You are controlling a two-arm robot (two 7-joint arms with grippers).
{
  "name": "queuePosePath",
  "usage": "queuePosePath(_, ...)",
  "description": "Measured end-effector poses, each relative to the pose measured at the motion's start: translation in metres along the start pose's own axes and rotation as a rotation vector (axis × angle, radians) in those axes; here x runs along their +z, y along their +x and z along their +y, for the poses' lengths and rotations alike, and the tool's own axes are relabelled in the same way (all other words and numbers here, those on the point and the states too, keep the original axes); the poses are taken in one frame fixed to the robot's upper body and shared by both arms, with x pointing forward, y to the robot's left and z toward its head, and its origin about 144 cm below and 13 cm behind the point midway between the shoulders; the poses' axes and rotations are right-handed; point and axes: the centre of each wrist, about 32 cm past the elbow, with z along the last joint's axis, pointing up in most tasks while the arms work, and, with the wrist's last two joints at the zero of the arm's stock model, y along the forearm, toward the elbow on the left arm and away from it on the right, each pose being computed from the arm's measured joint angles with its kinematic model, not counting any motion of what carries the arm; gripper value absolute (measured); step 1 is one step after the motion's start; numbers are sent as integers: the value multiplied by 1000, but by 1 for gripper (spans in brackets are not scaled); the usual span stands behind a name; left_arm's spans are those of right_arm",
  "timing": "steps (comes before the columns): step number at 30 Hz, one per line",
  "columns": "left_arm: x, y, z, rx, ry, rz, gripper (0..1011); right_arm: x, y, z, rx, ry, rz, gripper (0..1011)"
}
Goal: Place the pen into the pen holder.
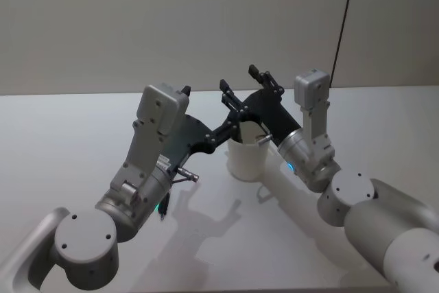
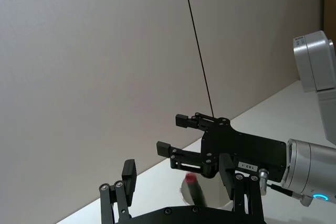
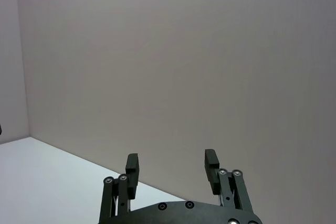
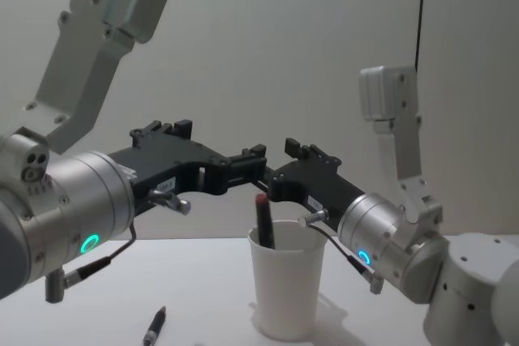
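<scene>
We judged the task done: the pen [image 4: 263, 220] stood in the pen holder [image 4: 288, 289], left claw [image 4: 255, 164] and right claw [image 3: 171, 166] spread empty above it.

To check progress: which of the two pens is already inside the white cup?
The pen with the red tip, standing tilted in the paper cup. The other pen, dark, lies flat on the table to the cup's left.

No text can be read.
</scene>
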Motion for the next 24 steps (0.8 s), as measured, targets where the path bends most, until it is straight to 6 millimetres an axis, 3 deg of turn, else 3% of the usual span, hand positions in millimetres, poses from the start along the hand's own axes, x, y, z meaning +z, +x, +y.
queuePosePath(10, 0, 0, 0, 0, 0, 0, 1002, 1, 2, 2, -13, 12, 10, 1002)
queuePosePath(24, 0, 0, 0, 0, 0, 0, 1002, 18, 3, 12, -92, 19, 69, 1002)
